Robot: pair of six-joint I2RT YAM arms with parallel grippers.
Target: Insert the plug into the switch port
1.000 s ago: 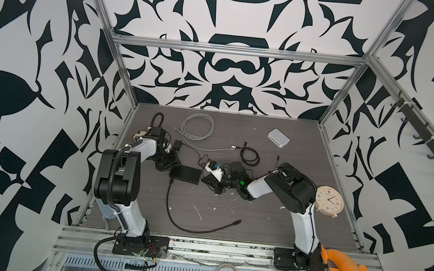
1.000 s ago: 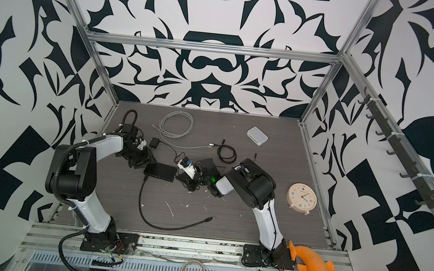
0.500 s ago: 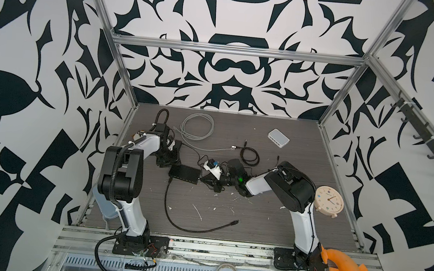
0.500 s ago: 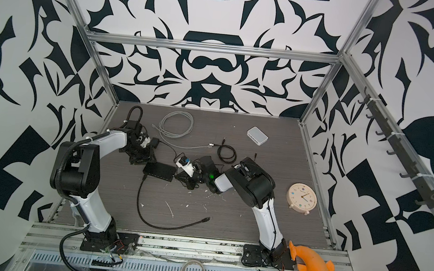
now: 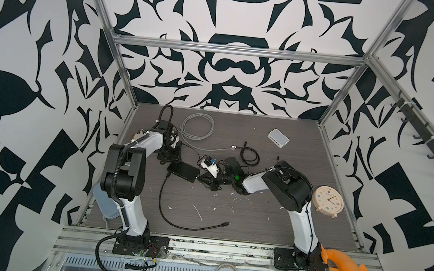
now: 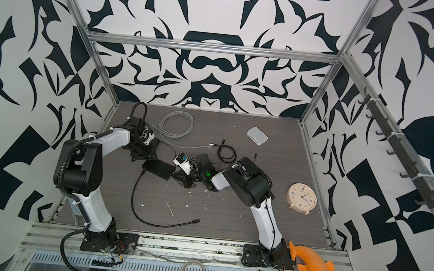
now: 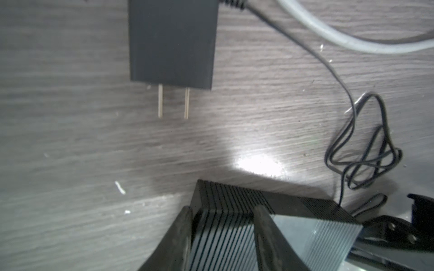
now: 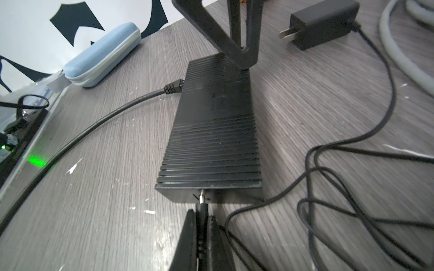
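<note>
The switch (image 5: 182, 171) (image 8: 211, 131) is a black ribbed box lying flat left of the table's middle. My right gripper (image 8: 201, 214) (image 5: 205, 181) is shut on the black barrel plug (image 8: 202, 208). The plug's metal tip meets the port in the near end face of the switch, with bare metal still showing. My left gripper (image 7: 224, 215) (image 5: 170, 161) is at the switch's far end with its jaws apart. One of its fingers (image 7: 185, 225) stands beside the end edge, and another (image 7: 263, 225) lies over the ribbed top.
A black cable (image 8: 173, 88) (image 5: 174, 219) is plugged into the switch's side. The plug's thin cord runs to a two-prong adapter (image 7: 172, 42) (image 8: 321, 23). Also on the table are a grey cable coil (image 5: 197, 126), a white box (image 5: 278, 138), a clock (image 5: 327, 200) and a blue case (image 8: 101, 54).
My left arm has shifted and brought its gripper to the switch's far end, with the jaws a little narrower. The right gripper has stayed at the switch's other end with the plug.
</note>
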